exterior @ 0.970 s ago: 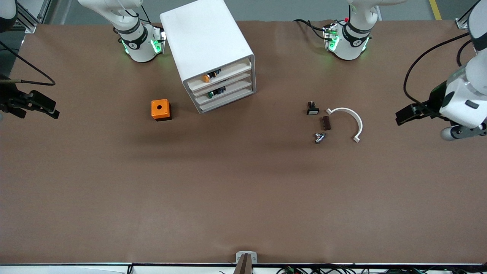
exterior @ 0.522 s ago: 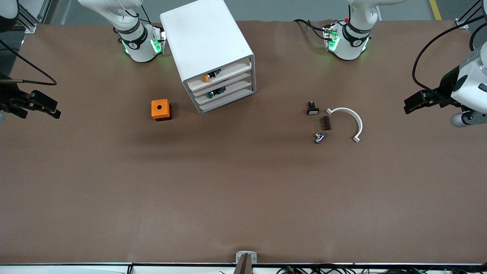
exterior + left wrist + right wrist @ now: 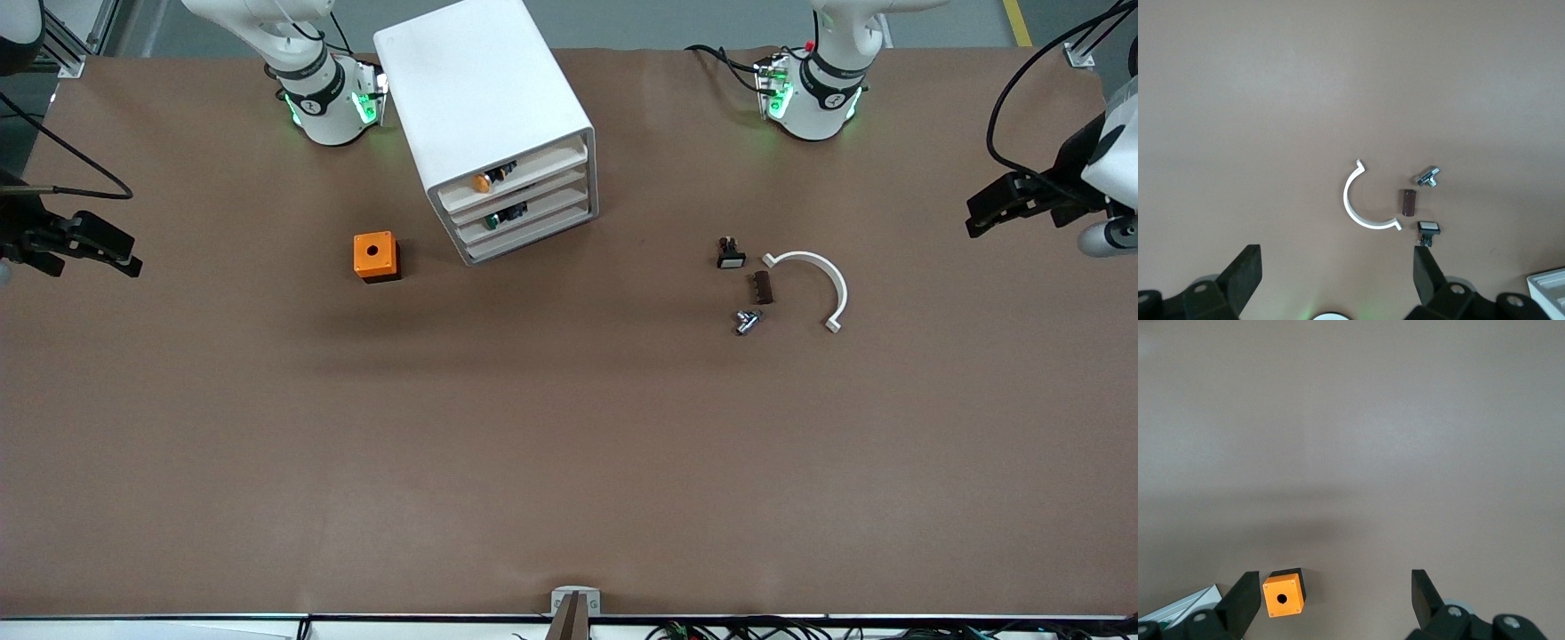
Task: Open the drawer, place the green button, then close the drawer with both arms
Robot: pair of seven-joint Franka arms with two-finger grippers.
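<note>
Retreating toward its table end, the left gripper [image 3: 982,213] has pulled away, fingers spread — right gripper [image 3: 124,258] waits, spread; button [image 3: 491,222] sits in the shut drawer [image 3: 533,211] — task looks complete.

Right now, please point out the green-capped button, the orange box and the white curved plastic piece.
green-capped button [image 3: 491,222], front view, its green cap.
orange box [image 3: 374,253], front view, its top face.
white curved plastic piece [image 3: 834,277], front view, its arc.

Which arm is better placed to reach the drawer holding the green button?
Right, probably: the drawer lies toward its end, closer to the right end effector than the left end effector.
</note>
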